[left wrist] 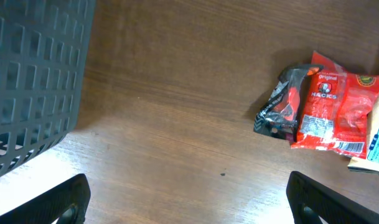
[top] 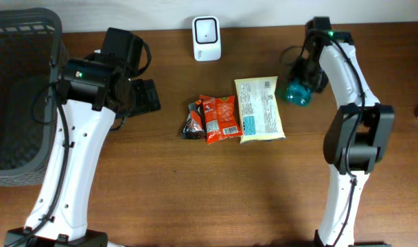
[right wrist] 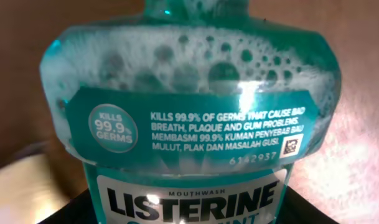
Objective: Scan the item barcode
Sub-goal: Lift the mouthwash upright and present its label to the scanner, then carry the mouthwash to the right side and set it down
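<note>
**Listerine mouthwash bottle (top: 297, 92) at right gripper (top: 307, 75), two o'clock**

Grey mesh basket (top: 16, 103) fills nine o'clock. The left gripper (left wrist: 189, 200) beside it is spread wide and empty. At centre lie a cream packet (top: 260, 110), a red snack packet (top: 221, 118) and a dark wrapper (top: 193, 122). The right gripper grasps the bottle. White scanner (top: 206, 38) at twelve.

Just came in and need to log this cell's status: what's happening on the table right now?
The right gripper is at a teal Listerine mouthwash bottle on the right of the table; it has a grip on it. The left gripper is open and empty over bare wood beside the grey basket. Three snack packets lie in the middle, and the white scanner stands at the back edge. Nothing is at the scanner yet.
</note>
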{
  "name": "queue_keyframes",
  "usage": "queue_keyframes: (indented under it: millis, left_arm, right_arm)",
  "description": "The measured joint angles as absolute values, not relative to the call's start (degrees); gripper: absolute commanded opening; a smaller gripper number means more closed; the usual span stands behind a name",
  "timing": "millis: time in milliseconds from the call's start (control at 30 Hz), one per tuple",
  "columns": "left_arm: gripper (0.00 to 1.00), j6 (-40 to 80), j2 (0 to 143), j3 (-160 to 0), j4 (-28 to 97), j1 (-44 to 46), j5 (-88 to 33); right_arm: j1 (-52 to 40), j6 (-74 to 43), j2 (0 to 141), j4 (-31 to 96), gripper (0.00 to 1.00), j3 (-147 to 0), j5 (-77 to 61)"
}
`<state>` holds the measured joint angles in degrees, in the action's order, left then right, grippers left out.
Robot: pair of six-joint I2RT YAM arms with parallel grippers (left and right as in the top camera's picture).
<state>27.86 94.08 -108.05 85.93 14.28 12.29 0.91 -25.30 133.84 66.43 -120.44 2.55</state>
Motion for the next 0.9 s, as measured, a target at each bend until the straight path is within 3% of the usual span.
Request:
queue_keyframes:
  millis: [133, 400, 700, 900]
  left_arm:
    - [0.99, 27.86, 94.08, -108.05, 85.91, 14.28, 12.29]
    - [0.99, 27.86, 94.08, -108.07, 85.93, 14.33, 12.32]
    - [0.99, 27.86, 94.08, -108.07, 85.91, 14.33, 12.29]
    - [0.99, 27.86, 94.08, -108.07, 85.91, 14.33, 12.32]
  right_arm:
    - [-5.10, -20.51, 133.86, 63.35, 0.56, -128.18, 2.98]
    - [-23.64, -17.72, 134.34, 35.90, 0.56, -130.10, 3.88]
    - [-23.51, -17.74, 144.64, 20.49, 0.56, -130.17, 5.63]
    - [-23.44, -17.76, 144.73, 19.77, 0.56, -130.17, 6.92]
